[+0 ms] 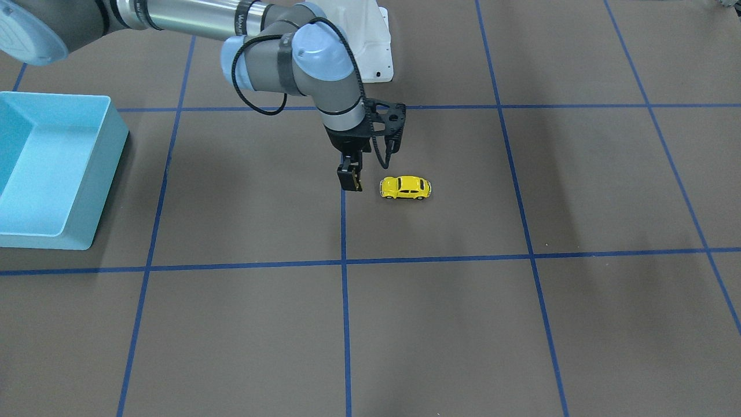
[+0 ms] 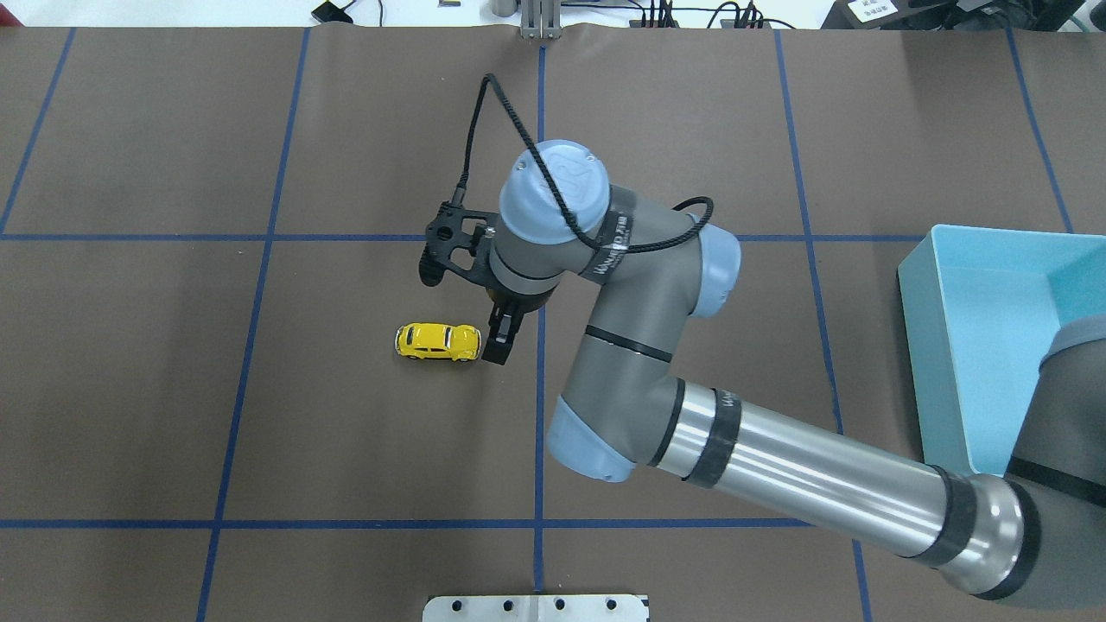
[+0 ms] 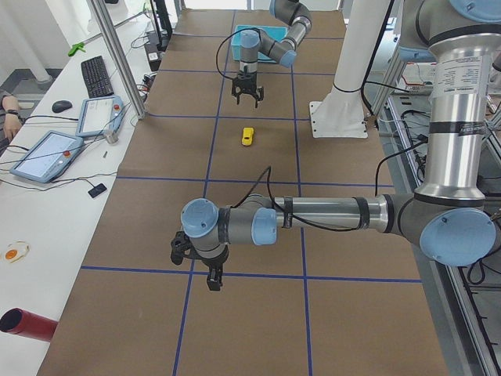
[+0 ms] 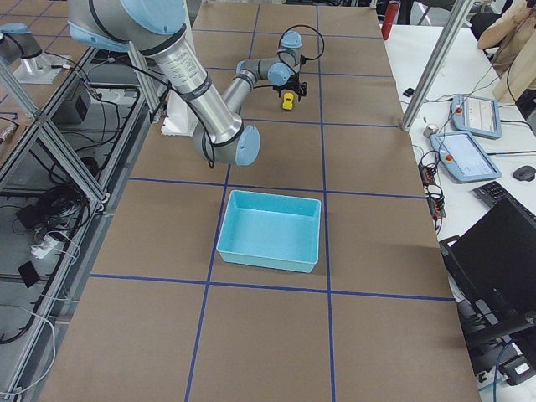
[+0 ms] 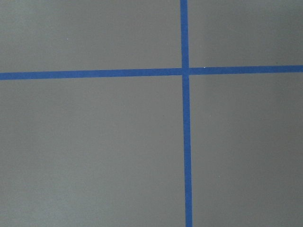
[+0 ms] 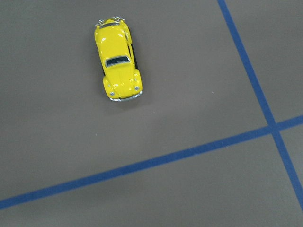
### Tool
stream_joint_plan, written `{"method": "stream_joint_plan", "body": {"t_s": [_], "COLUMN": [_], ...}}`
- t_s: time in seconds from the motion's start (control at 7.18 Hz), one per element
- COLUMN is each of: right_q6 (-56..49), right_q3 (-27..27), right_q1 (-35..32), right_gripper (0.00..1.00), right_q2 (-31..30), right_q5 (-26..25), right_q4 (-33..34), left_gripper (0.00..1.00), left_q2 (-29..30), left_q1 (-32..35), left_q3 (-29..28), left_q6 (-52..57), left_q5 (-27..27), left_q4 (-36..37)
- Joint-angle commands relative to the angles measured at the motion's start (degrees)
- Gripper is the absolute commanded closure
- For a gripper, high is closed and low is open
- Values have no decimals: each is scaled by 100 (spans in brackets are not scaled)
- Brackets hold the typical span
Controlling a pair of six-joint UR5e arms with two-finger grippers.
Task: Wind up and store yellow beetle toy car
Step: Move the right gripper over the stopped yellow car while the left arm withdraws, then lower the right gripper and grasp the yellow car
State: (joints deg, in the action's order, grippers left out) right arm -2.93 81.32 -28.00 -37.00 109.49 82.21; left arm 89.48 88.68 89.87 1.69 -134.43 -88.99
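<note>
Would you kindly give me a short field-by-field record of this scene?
car: yellow, on its wheels on the table, unheld
right gripper: close beside the car, a gap between; jaws unclear
left gripper: far from the car, above the table; jaws unclear
bin: light blue, nothing inside, away from the car
stage: car not yet stored

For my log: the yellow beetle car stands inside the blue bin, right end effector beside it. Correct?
No: overhead exterior shows the yellow beetle car on the table, outside the blue bin; the right end effector is beside it.
</note>
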Motion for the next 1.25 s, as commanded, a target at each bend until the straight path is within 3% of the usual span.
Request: {"method": "stream_joint_plan", "body": {"t_s": [0.0,0.14,0.42,1.11], "right_q6": [12,12,-41,-32], "right_q3": [-697,-749,-1073,-1487], "right_q1": [346,478,488,655], "right_gripper": [3,3,3,3], "right_q2": [606,563,440,782], "right_q5": [-357,-480,-639,-1052], "right_q4": [-21,-30,-737,-795], "left_gripper": [0,0,0,0], "left_q2": [-45,-45,-36,-27], "left_q1": [9,0,0,0], "left_q3": [92,100,74,65], "left_q6": [15,7,15,15], "left_q5": [75,75,75,75], "left_q4": [13,13,4,-4]}}
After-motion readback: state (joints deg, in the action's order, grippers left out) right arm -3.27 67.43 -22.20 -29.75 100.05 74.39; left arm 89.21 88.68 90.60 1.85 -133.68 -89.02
